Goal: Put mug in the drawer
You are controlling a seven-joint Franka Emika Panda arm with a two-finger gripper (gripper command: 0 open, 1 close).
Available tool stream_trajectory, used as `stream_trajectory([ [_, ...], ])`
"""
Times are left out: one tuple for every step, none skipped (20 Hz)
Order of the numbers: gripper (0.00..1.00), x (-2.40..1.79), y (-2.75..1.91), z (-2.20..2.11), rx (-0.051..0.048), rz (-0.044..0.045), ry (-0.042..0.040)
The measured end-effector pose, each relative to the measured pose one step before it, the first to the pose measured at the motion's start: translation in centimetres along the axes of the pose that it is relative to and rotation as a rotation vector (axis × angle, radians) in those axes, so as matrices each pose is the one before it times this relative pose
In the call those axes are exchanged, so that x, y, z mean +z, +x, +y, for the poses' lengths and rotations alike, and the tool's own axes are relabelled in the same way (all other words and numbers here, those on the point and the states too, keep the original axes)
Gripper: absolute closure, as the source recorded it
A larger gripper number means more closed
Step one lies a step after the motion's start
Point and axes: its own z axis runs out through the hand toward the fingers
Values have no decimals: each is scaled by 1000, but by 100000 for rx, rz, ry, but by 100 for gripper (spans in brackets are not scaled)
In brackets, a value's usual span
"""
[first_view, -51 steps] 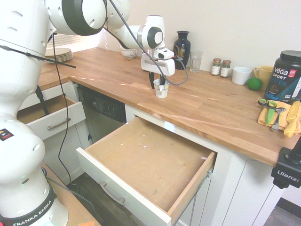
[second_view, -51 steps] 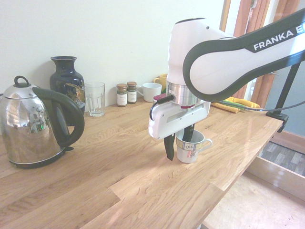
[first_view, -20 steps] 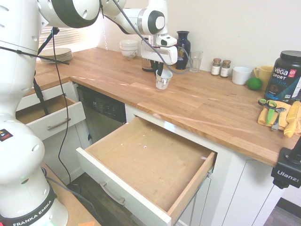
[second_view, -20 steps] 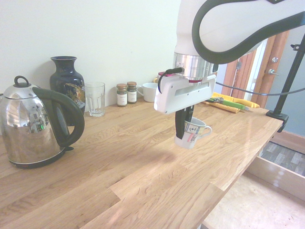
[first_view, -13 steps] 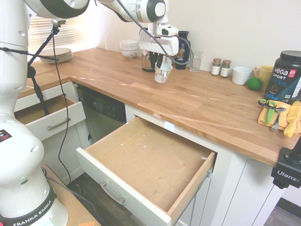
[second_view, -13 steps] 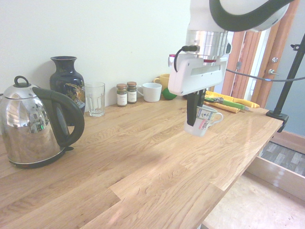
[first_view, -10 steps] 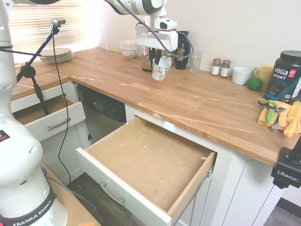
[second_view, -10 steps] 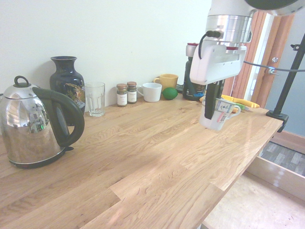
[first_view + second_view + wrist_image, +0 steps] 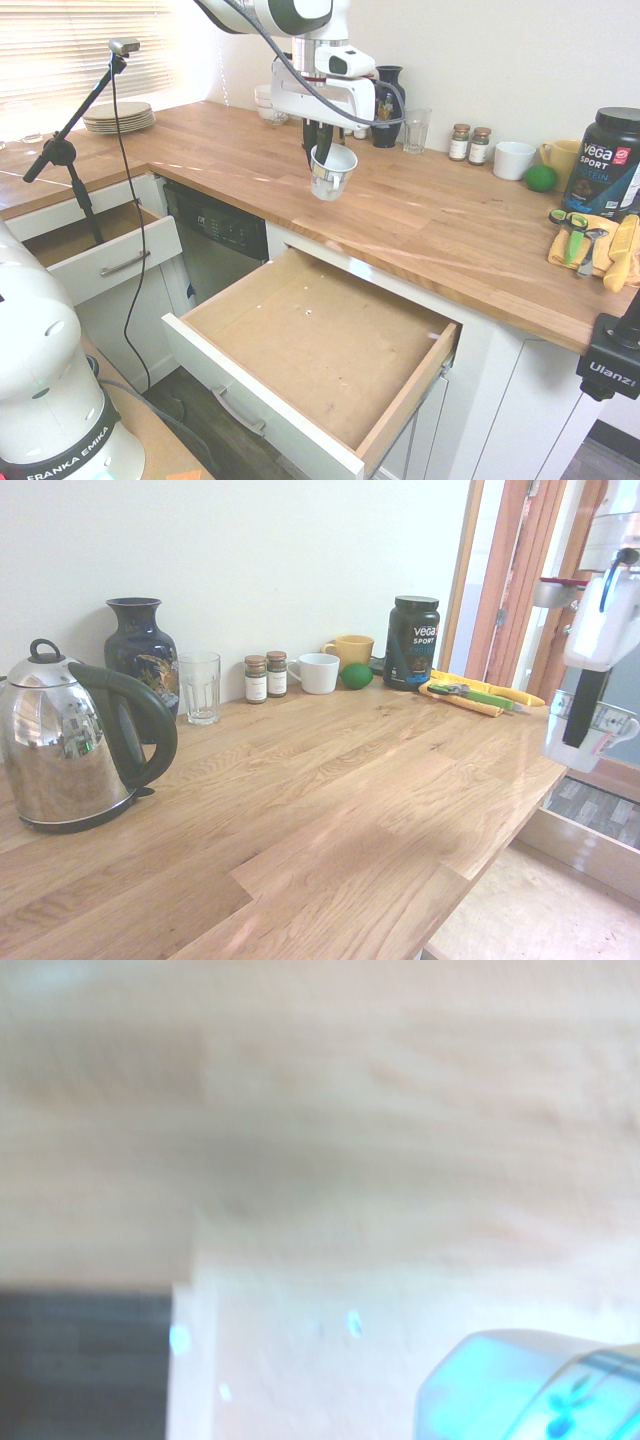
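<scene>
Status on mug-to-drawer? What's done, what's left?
Done: the tool is shut on the mug and has it lifted clear of the countertop; the drawer stands open. In hand: the mug hangs past the counter's front edge, above the drawer. Left: lower it onto the wooden bottom, release.

One exterior looks down along the counter point(image 9: 420, 215), the other low across it; wrist close, blurred
</scene>
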Motion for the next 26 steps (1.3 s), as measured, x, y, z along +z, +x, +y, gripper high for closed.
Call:
stream_trajectory([
  [100,254,-374,967,-111,22,216],
  [100,241,-333,813,92,7,144],
  [100,233,-283,752,63,-136,53],
  [100,296,-207,678,115,-149,114],
  [100,438,-174,576,336,-287,48],
  [100,506,-134,444,321,-216,112],
  [100,627,-66,385,275,-191,-37],
  [100,750,-57,318,117,-234,-130],
  [100,972,-125,301,-23,-303,-282],
  [100,1063,-135,264,-380,-576,-403],
  [100,1134,-96,277,-781,-802,-396],
  [100,1143,42,292,-277,-956,-633],
  [100,1220,202,286,105,-949,-656],
  [100,1168,293,230,491,-834,-649],
  [100,1177,404,199,694,-493,-540],
  [100,1185,383,171,664,-444,-679],
  [100,1371,323,144,324,-337,-923],
  [100,1336,189,93,-3,-361,-973],
  [100,1263,73,57,-79,-628,-984],
  [100,1257,34,32,-94,-669,-890],
  [100,1118,-21,50,-145,-533,-778],
  [100,1103,-110,106,-151,-622,-804],
  [100,1024,-83,90,-51,-703,-747],
  [100,913,-81,111,-22,-427,-520],
  [100,835,-79,124,45,-360,-409],
  [100,678,0,9,191,-202,-42],
])
